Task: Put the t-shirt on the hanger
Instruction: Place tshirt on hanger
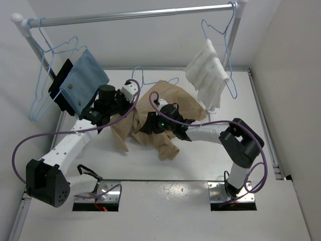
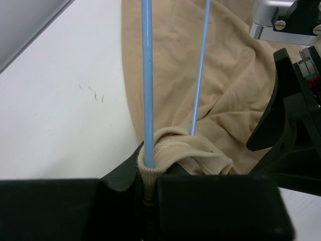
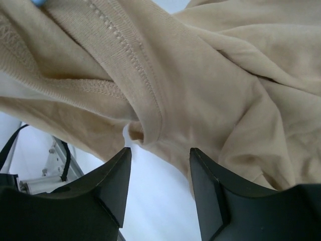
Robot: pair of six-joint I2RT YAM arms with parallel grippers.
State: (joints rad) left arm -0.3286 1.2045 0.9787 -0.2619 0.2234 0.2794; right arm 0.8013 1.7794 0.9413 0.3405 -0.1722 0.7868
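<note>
One end in t-shirt (image 1: 175,100) | hanger (image 2: 147,75) mostly in view | left claw (image 2: 147,176) pinches it

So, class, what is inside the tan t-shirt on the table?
The light-blue hanger: its wires enter the t-shirt at the collar, pinched by the left gripper. The rest is in plain view.

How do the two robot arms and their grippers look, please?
The left arm and right arm have white links and black blocky joints; a purple cable loops along each. The left gripper and right gripper have matte black angular fingers. A green light glows near the right wrist.
</note>
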